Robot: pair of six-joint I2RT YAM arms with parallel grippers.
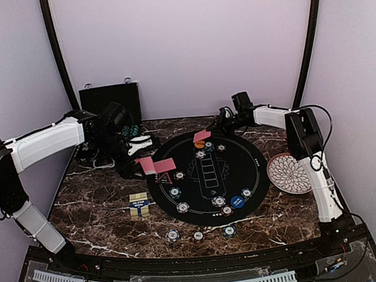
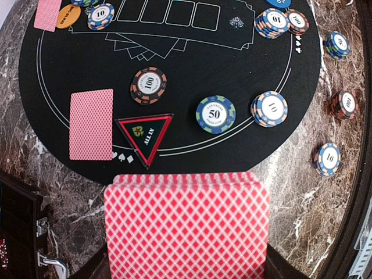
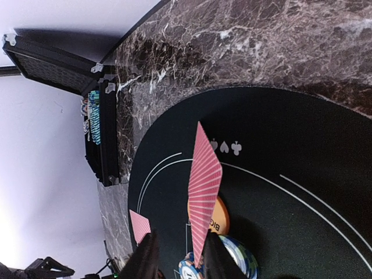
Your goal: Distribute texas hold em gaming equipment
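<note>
We note red-backed playing cards (image 2: 186,226) with a white diamond lattice, a round black felt mat (image 2: 232,75) lined white, and a brown marble tabletop (image 1: 103,210) veined white.

Twelve poker chip piles (image 1: 174,193) are showing: nine sitting on the black mat (image 1: 250,172), three lying off its near edge. Three red-backed items are showing: one deck (image 2: 186,232) at the mat's left edge, one flat card (image 2: 91,124) on the mat, one upright card (image 3: 204,186) at its far side. One orange disc (image 2: 68,16), one blue disc (image 1: 238,202) and one ALL IN marker (image 2: 145,135) are lying on the mat. One plate (image 1: 289,173) is sitting right of it, one black case (image 1: 109,98) beyond its far-left edge
</note>
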